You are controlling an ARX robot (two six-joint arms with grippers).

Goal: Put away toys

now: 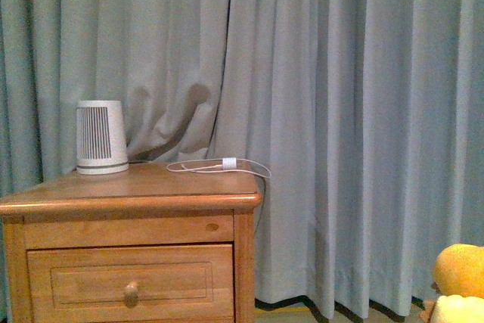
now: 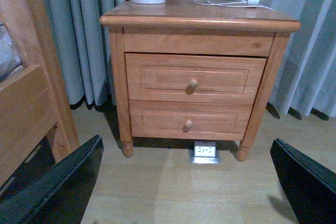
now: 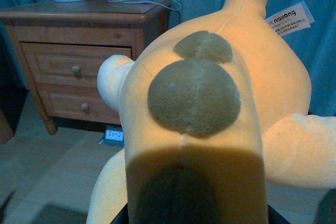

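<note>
Front view: a wooden nightstand (image 1: 128, 202) stands before grey-blue curtains (image 1: 355, 111). On its top are a small white ribbed appliance (image 1: 101, 137) and a loose white cable (image 1: 219, 166). The plush toy (image 1: 460, 271) shows only at the lower right edge, well apart from the nightstand. Neither arm is in view.

Left wrist view: the left gripper (image 2: 186, 145) faces the nightstand with its black fingers (image 2: 68, 182) spread wide and nothing between them. The upper drawer (image 2: 194, 78) and lower drawer (image 2: 189, 120) are both closed, each with a round knob. A floor socket (image 2: 205, 150) sits under the nightstand.

Right wrist view: the plush toy fills the picture, orange-yellow with two darker round patches and a printed tag (image 3: 290, 19). It is close against the camera and seems to be off the floor. The right gripper is hidden under the toy, so I cannot tell how its jaws stand.

Assessment: the toy appears to be mid-carry and not yet stowed. If a drawer is the store, the free left gripper must next pinch a knob and pull.
</note>
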